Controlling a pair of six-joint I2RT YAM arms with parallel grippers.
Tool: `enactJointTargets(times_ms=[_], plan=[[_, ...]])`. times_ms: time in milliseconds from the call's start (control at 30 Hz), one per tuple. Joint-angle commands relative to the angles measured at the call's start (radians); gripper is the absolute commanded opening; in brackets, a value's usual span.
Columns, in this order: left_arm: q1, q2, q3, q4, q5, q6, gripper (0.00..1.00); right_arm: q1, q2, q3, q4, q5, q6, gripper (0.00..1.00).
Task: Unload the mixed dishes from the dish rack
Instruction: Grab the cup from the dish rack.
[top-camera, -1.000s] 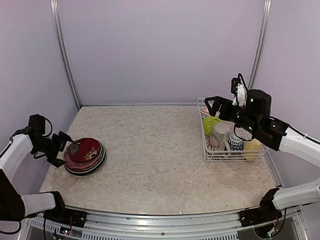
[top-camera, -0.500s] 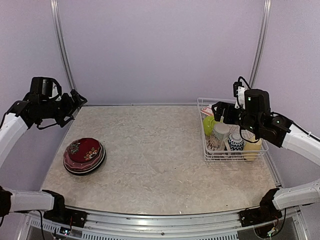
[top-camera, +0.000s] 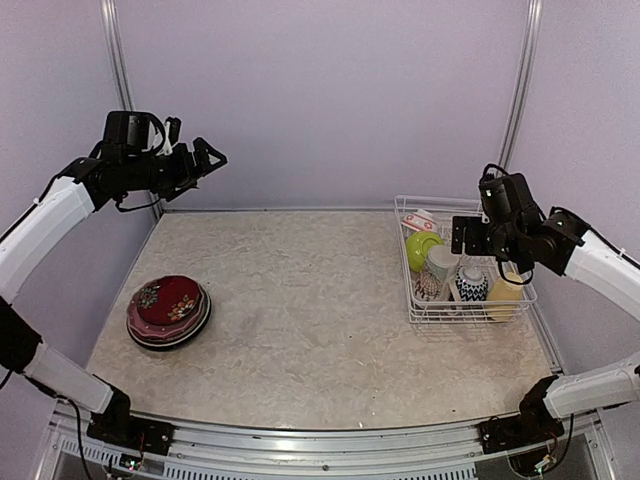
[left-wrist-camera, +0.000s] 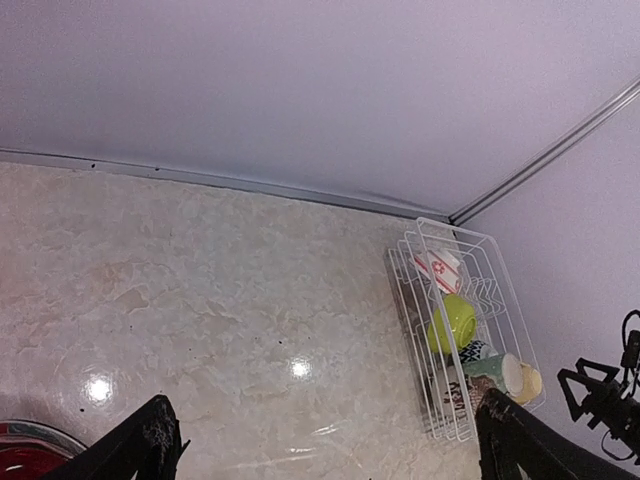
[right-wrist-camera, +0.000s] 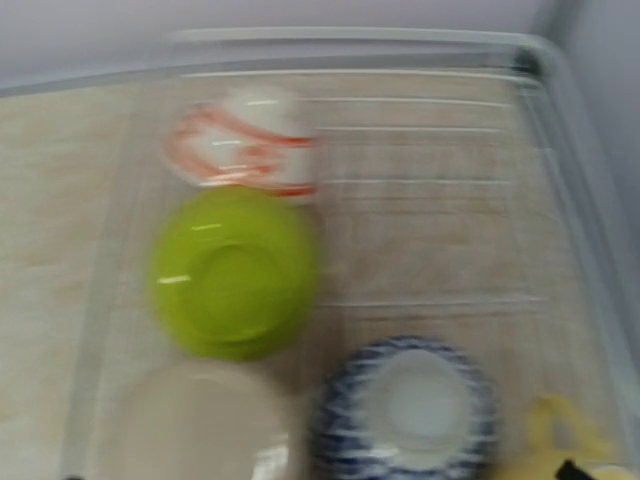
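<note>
The white wire dish rack (top-camera: 470, 318) stands at the right of the table. In it are a lime-green bowl (top-camera: 421, 247), a red-and-white patterned bowl (top-camera: 420, 219), a beige patterned mug (top-camera: 437, 268), a blue patterned bowl (top-camera: 471, 284) and a pale-yellow mug (top-camera: 506, 296). A stack of plates with a red floral one on top (top-camera: 168, 310) lies on the table at the left. My left gripper (top-camera: 205, 158) is open and empty, raised high at the back left. My right gripper (top-camera: 460, 236) hovers open just above the rack, holding nothing. The blurred right wrist view looks down on the lime bowl (right-wrist-camera: 235, 270) and blue bowl (right-wrist-camera: 410, 410).
Metal frame posts (top-camera: 128, 110) stand at the back corners against lilac walls. The left wrist view shows the rack (left-wrist-camera: 430, 225) from afar and the red plate's edge (left-wrist-camera: 25, 462) at bottom left. Bare marbled tabletop (top-camera: 310, 300) lies between the plates and the rack.
My left arm rose from beside the plate stack and swung up and right toward the back wall. My right gripper moved right and lower over the rack.
</note>
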Motion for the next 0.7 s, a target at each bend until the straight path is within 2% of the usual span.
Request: enactJointTargets(times_ms=[0,167,267,333,367,500,667], plan=[[-0.003,0.063,0.06,-0.001,0.059,0.069,0.99,-0.108,0.05,0.06,-0.206,0.075,-0.019,1.0],[-0.005,0.072,-0.004,0.024,0.085,0.126,0.99,-0.202,0.066,0.041,-0.146,-0.106,-0.056,1.0],[0.0,0.088,-0.004,0.011,0.097,0.157,0.99,-0.267,0.118,0.089,-0.213,-0.144,-0.049,1.0],[0.04,0.091,0.0,0.003,0.23,0.096,0.99,-0.27,0.137,0.122,-0.251,-0.151,-0.06,1.0],[0.054,0.087,-0.008,0.016,0.285,0.093,0.99,-0.27,0.123,0.115,-0.23,-0.192,-0.08,1.0],[0.059,0.055,-0.027,0.02,0.281,0.087,0.99,-0.27,0.085,0.096,-0.131,-0.378,-0.123,1.0],[0.06,0.07,-0.027,0.023,0.322,0.075,0.99,-0.263,0.134,0.062,-0.029,-0.549,-0.122,1.0]])
